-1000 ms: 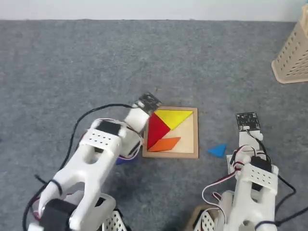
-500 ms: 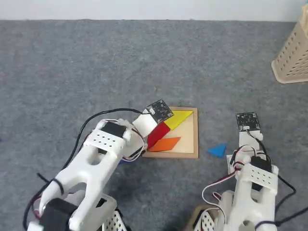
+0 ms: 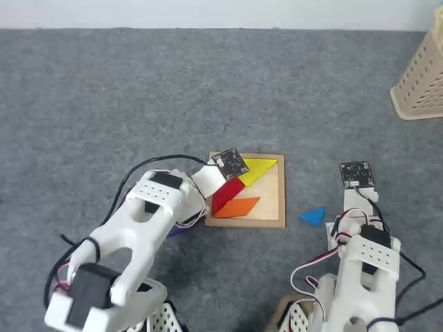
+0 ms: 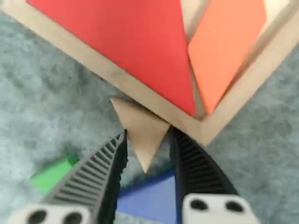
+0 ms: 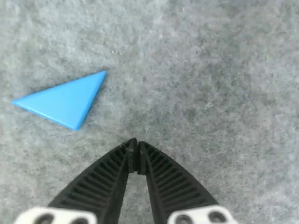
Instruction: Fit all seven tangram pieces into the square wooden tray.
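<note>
**A:** How far along is this looking?

**B:** Three pieces are sitting in the tray (image 3: 275,200): the red triangle (image 4: 135,42), the yellow triangle (image 3: 256,168) and the orange parallelogram (image 4: 229,42).

**A:** And the rest?

**B:** The left gripper (image 4: 147,132) is partly open at a tan triangle (image 4: 140,122) just outside the tray's corner. A dark blue piece (image 4: 149,198) and a green piece (image 4: 52,173) are lying on the desk (image 3: 138,90) beneath it.

**A:** What is the right gripper doing?

**B:** The right gripper (image 5: 135,143) is hanging with its fingers pressed together, holding nothing. It is near the light blue triangle (image 5: 63,100), which is lying on the desk beside the tray. I'm judging the task under half done, with four pieces waiting.
</note>
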Robot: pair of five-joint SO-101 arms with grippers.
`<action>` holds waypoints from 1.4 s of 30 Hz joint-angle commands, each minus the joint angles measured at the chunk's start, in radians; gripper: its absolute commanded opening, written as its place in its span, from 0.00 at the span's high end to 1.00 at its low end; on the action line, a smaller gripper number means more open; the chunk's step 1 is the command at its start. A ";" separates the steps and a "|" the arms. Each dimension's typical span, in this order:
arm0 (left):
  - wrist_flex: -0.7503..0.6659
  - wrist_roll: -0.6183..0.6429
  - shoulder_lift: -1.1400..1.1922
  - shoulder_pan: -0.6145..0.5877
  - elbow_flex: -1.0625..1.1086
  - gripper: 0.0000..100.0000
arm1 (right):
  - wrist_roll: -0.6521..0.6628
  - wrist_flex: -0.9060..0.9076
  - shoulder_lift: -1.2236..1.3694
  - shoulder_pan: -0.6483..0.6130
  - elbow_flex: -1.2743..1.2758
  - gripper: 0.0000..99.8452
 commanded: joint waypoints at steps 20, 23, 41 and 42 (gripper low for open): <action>0.078 0.000 0.015 -0.100 -0.185 0.86 | -0.008 -0.021 -0.024 -0.008 -0.011 0.99; 0.063 0.032 0.015 -0.094 -0.177 0.86 | -0.008 -0.021 -0.024 -0.008 -0.011 0.99; 0.012 0.055 0.150 -0.075 -0.206 0.97 | -0.008 -0.021 -0.027 -0.008 -0.009 0.99; 0.014 0.055 0.149 -0.071 -0.206 0.99 | -0.008 -0.021 -0.027 -0.008 -0.009 0.99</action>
